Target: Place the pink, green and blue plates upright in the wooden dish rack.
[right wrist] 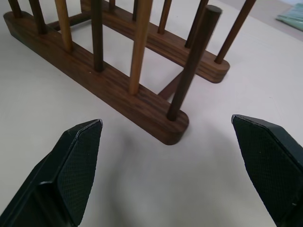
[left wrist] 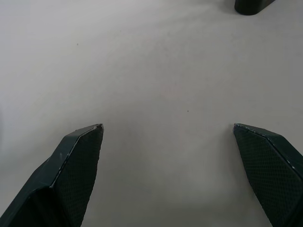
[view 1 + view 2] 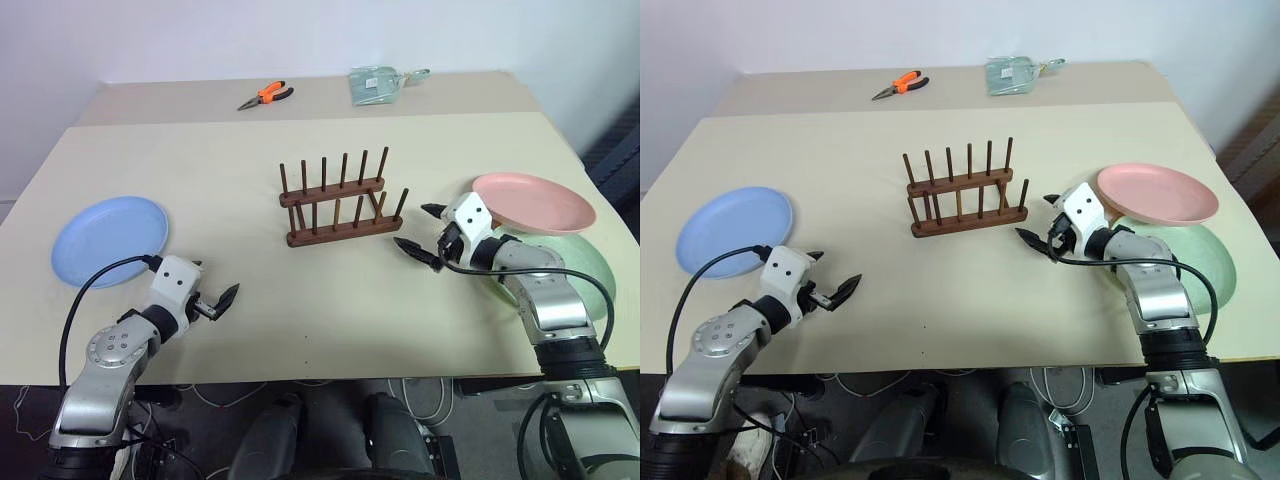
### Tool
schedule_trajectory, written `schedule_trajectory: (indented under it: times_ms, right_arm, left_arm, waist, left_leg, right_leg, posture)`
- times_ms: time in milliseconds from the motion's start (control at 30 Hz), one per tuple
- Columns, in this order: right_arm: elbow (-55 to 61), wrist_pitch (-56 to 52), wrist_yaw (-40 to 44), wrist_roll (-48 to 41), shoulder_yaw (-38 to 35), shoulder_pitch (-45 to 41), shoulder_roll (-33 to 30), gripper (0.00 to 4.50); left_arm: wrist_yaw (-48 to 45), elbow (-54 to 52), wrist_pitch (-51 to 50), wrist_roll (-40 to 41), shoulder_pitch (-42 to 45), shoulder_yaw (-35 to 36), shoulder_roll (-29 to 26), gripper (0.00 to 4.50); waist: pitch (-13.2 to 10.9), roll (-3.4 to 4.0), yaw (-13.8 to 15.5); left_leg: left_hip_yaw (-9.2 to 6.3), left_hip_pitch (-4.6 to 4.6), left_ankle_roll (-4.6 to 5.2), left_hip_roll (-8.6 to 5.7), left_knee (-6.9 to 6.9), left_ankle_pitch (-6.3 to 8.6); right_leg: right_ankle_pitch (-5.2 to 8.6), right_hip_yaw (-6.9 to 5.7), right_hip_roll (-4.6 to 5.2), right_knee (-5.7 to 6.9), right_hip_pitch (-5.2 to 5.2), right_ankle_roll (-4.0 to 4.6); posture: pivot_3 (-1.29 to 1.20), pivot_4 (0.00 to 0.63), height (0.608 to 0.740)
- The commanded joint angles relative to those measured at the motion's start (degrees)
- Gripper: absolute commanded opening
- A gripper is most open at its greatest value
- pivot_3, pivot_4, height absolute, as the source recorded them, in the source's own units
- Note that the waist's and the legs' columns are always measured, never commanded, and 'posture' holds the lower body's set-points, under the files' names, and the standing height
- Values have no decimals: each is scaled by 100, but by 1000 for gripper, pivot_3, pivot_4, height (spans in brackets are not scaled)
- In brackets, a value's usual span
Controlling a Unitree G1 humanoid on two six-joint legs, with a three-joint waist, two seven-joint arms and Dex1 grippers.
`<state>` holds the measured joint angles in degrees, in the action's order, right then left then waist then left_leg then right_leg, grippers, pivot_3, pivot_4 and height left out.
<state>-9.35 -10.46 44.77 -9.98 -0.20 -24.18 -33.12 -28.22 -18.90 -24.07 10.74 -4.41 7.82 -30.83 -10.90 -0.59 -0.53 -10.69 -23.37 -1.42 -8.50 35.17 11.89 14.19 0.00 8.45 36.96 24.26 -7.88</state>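
Beige table (image 3: 330, 300), wooden dish rack (image 3: 335, 205) just beyond spread right claw (image 3: 420, 232) (empty), left claw (image 3: 215, 300) spread too

Beige table (image 3: 300, 310), wooden dish rack (image 3: 338, 205) (centre), blue plate (image 3: 110, 238), green plate (image 3: 585, 262), orange pliers (image 3: 266, 95), teal packet (image 3: 376, 84)

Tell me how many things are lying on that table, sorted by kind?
Plates: 3, the blue plate, the pink plate and the green plate under it
Wooden dish rack: 1
Orange-handled pliers: 1
Pale green packet: 1
Total: 6
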Motion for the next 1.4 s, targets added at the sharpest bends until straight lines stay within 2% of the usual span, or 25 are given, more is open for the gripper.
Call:
schedule_trajectory:
  times_ms: [33,167,400,500,667,833,967,1067,1300,1400]
  right_arm:
    - [-60,198,-66,88,15,-215,68,4467]
    - [-251,159,-70,114,10,-317,60,4467]
    - [-226,526,-568,647,-46,-413,-176,4467]
    - [62,536,-734,901,-201,-404,-546,4467]
    - [-3,211,-1214,1607,-331,-407,-1353,4467]
    - [-532,-27,-1354,1969,11,-724,-1298,4467]
    - [-1612,-17,-1543,2278,384,-1294,-1059,4467]
    - [-2307,43,-1758,2491,545,-1650,-950,3648]
    - [-2523,-62,-1772,2433,536,-1893,-790,63]
    - [-2148,-92,-1878,2482,486,-1803,-836,63]
  left_arm:
    - [64,-169,37,2,50,90,8,4500]
    - [130,-185,17,-6,86,58,52,4500]
    - [-149,-103,130,25,294,-236,32,4500]
    - [-466,-208,121,122,491,-661,112,4500]
    - [-909,-283,182,206,1122,-1653,587,4500]
    - [-848,-188,243,86,1394,-1960,893,4500]
    - [-728,-185,249,48,1394,-1962,965,4500]
    - [-709,-248,267,63,1341,-1950,955,4500]
    - [-620,-335,269,120,1240,-1801,918,4500]
    - [-622,-301,300,118,1277,-1781,923,4500]
  waist:
    - [0,0,-19]
    - [0,0,-12]
    - [0,0,-6]
    - [-1,2,0]
    - [0,-1,113]
    - [0,0,7]
    - [-1,-2,-45]
    - [-2,-2,-25]
    - [-2,-2,-12]
    - [-2,-1,-24]
  left_leg:
    - [0,0,0,0,0,0]
    - [0,0,0,2,0,0]
    - [1,0,-1,2,0,0]
    - [5,0,-1,-1,0,0]
    - [14,-5,0,-5,7,0]
    - [33,-2,1,15,2,1]
    - [64,3,1,27,4,0]
    - [81,7,1,33,4,0]
    - [83,6,3,34,4,1]
    - [85,6,3,38,4,1]
  right_leg:
    - [0,0,0,1,0,0]
    - [0,0,-3,1,1,1]
    - [-1,0,-2,1,1,1]
    - [-1,1,0,0,1,1]
    - [-1,2,5,-2,1,0]
    - [-3,11,-13,-2,5,2]
    - [-8,30,-27,-3,5,13]
    - [-14,55,-39,-4,7,15]
    - [-22,80,-48,-18,10,4]
    - [-26,90,-53,-18,14,5]
  posture:
    - [0,150,740]
    - [0,150,740]
    - [0,150,740]
    - [0,150,740]
    - [0,150,740]
    - [0,150,740]
    - [0,150,740]
    - [0,150,740]
    - [0,150,740]
    - [0,150,740]
